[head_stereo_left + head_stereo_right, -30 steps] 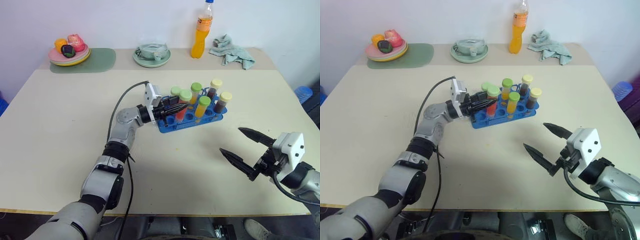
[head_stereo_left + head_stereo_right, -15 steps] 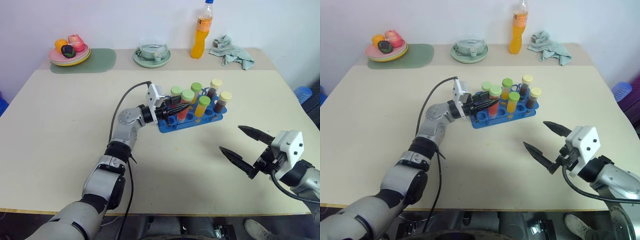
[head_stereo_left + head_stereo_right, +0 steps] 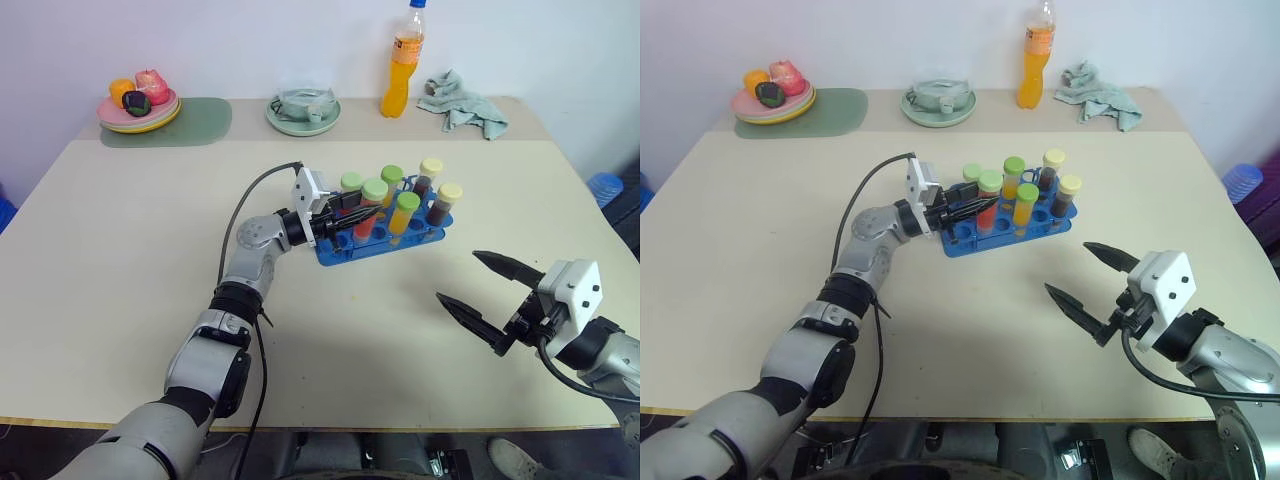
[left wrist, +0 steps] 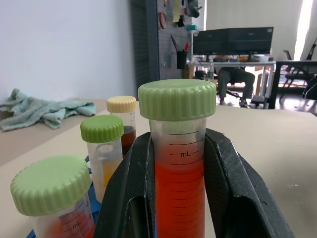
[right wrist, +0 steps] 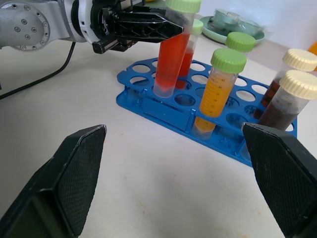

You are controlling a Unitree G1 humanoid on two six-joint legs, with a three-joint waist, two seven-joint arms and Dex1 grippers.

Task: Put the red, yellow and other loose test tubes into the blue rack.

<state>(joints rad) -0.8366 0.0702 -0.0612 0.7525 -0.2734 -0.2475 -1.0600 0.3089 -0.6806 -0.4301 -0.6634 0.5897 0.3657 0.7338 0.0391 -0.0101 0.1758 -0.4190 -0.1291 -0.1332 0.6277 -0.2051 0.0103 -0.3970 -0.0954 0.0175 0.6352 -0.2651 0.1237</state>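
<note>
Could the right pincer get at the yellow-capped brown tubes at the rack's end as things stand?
Probably yes. The right pincer is open with bare table between it and the brown tubes; the left pincer grips a red tube at the blue rack's other end.

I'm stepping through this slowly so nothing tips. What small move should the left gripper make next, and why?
Probably line up the left gripper over a hole and lower it, still shut. It is shut on the red tube, whose lower end is still above the holes of the blue rack, leaning a little. The other tubes stand in the rack, and the right gripper hangs open, apart from it.
</note>
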